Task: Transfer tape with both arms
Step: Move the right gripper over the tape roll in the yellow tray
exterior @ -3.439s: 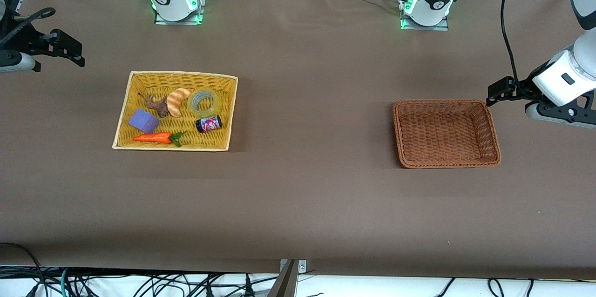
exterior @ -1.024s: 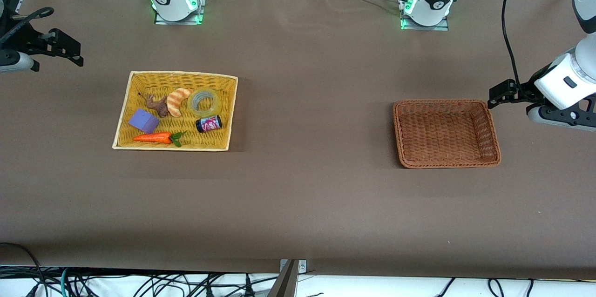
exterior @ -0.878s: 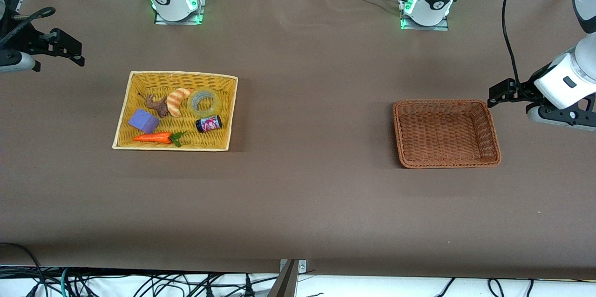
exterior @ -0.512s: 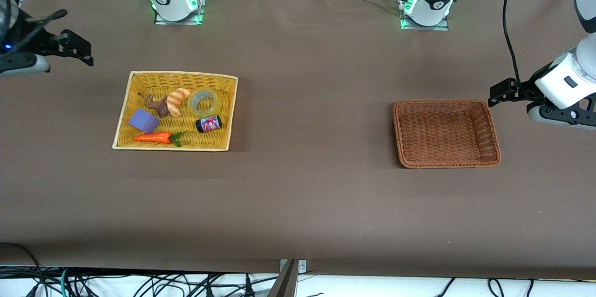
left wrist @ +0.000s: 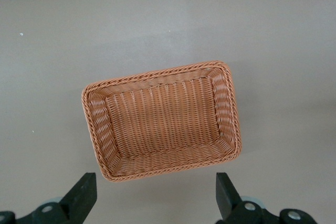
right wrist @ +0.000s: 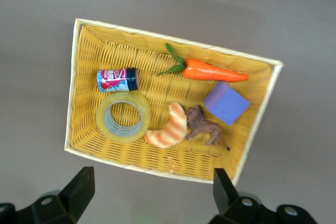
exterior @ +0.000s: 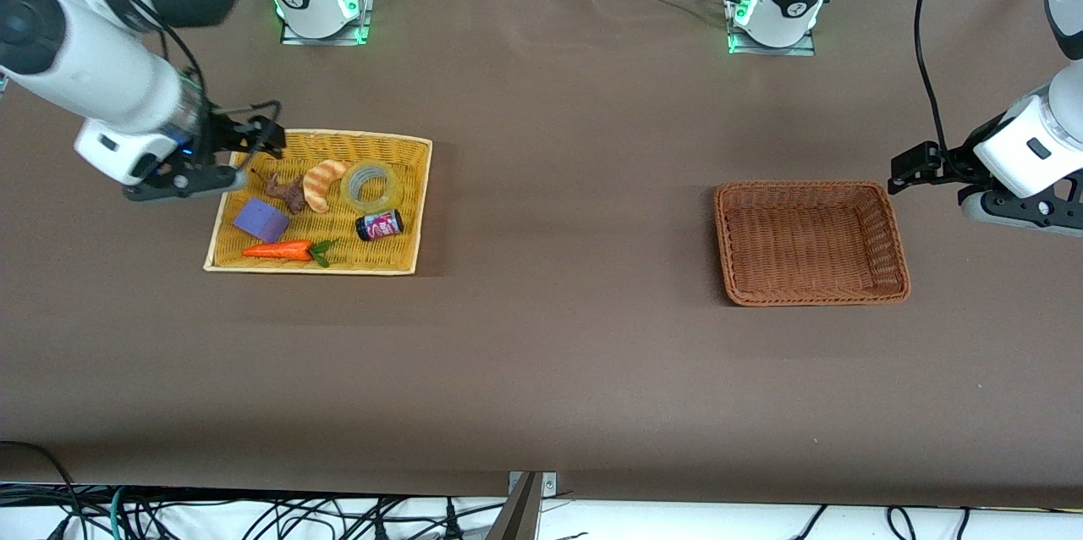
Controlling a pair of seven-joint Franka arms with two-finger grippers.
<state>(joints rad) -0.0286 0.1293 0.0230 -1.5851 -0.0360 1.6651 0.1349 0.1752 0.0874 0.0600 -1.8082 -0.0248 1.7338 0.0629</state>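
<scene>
One brown table (exterior: 541, 354) carries two baskets: a yellow wicker basket (exterior: 419, 184) toward the right arm's end and an empty brown wicker basket (exterior: 897, 244) toward the left arm's end. The yellow basket holds six items: one tape (exterior: 371, 187), croissant toy (exterior: 321, 183), purple block (exterior: 261, 220), carrot toy (exterior: 279, 250), animal figure (exterior: 286, 191) and small can (exterior: 379, 225). The right gripper (exterior: 262, 138), fingers spread and empty, hangs over the yellow basket's corner, the tape apart from it. The left gripper (exterior: 909, 166), also spread and empty, waits beside the brown basket.
</scene>
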